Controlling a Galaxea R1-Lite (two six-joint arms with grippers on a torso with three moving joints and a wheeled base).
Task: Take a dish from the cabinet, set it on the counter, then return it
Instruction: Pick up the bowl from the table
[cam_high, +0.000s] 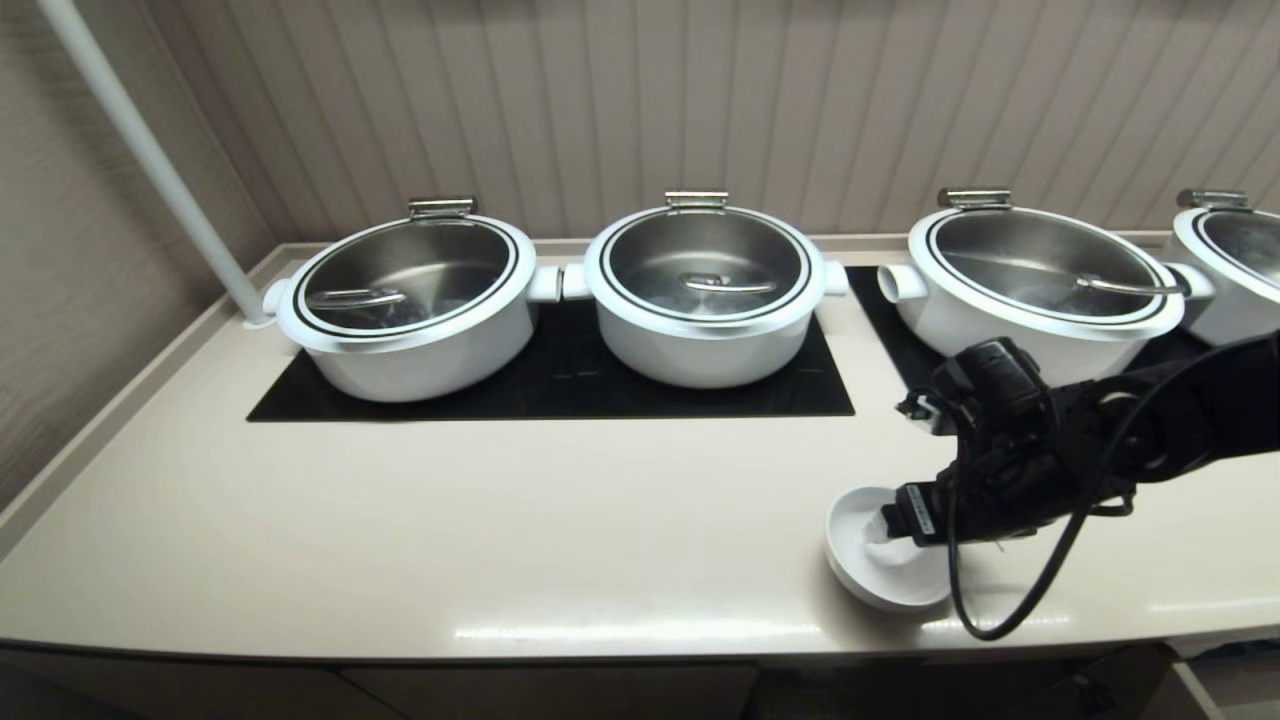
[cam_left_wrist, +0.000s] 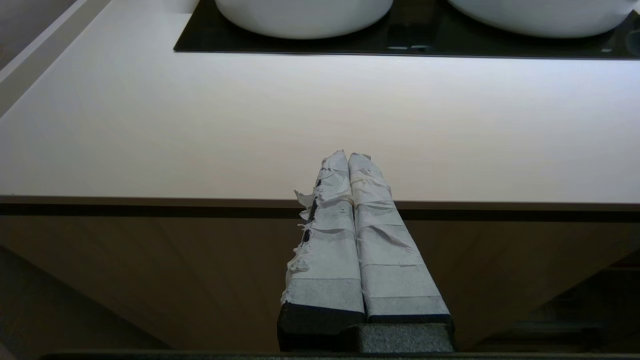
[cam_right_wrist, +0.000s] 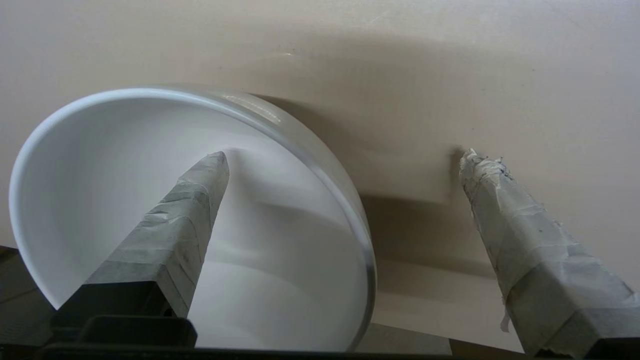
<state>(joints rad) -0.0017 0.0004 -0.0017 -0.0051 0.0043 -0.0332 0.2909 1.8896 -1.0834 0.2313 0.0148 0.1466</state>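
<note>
The right gripper (cam_right_wrist: 345, 160) stands wide open astride the rim of the small white round ceramic bowl (cam_high: 880, 565), one taped finger (cam_right_wrist: 185, 210) inside it, the other outside over the glossy cream-beige counter (cam_high: 500, 500). The bowl rests near the counter's front edge, before the big white glass-lidded pots (cam_high: 700, 290). The left gripper (cam_left_wrist: 348, 157) hangs closed before the counter's front edge. No writing is legible.

Right arm (cam_high: 1180, 420): black housing, blocky wrist module, matte finish; a black cable (cam_high: 1010, 600) loops from the wrist and hangs below it. Right gripper (cam_right_wrist: 345, 165): two tapered fingers (cam_right_wrist: 170, 235) wrapped in grey-white tape, creased and frayed at the tips, on black bases. Left gripper (cam_left_wrist: 349, 157): identical taped fingers (cam_left_wrist: 330, 240); torn tape edges; black base.
</note>
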